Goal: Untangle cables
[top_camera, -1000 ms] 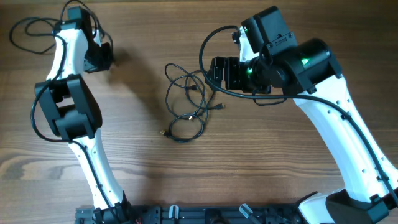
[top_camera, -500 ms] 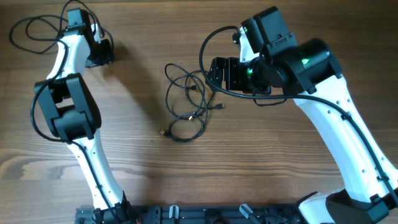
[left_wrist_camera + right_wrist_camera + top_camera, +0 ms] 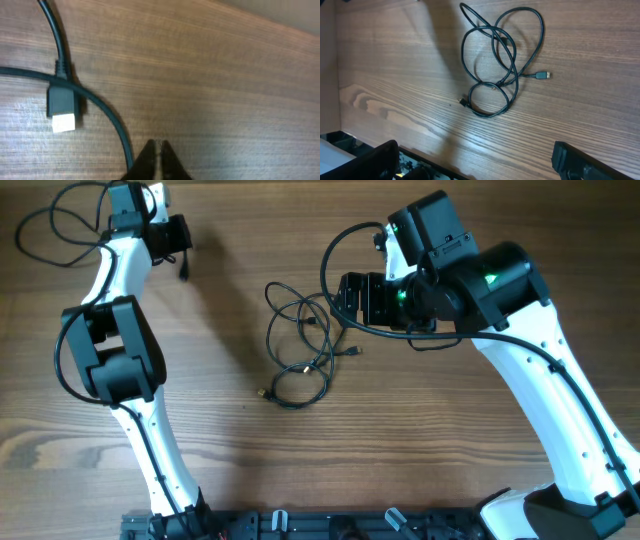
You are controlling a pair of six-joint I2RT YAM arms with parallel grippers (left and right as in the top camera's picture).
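Looking down from overhead, I see the tangle (image 3: 300, 345) of black cables lying mid-frame on the table (image 3: 230, 450), just left of the right claw (image 3: 352, 298). Its jaws are spread wide, one finger at each lower corner of its wrist view. A loose cable (image 3: 45, 230) loops in the upper left, beside the left claw (image 3: 172, 235) — tips pressed together, nothing visible between them. That cable curves past just left of them, crossing a pale-tipped plug (image 3: 62, 107). The right arm (image 3: 500, 290) covers the upper right.
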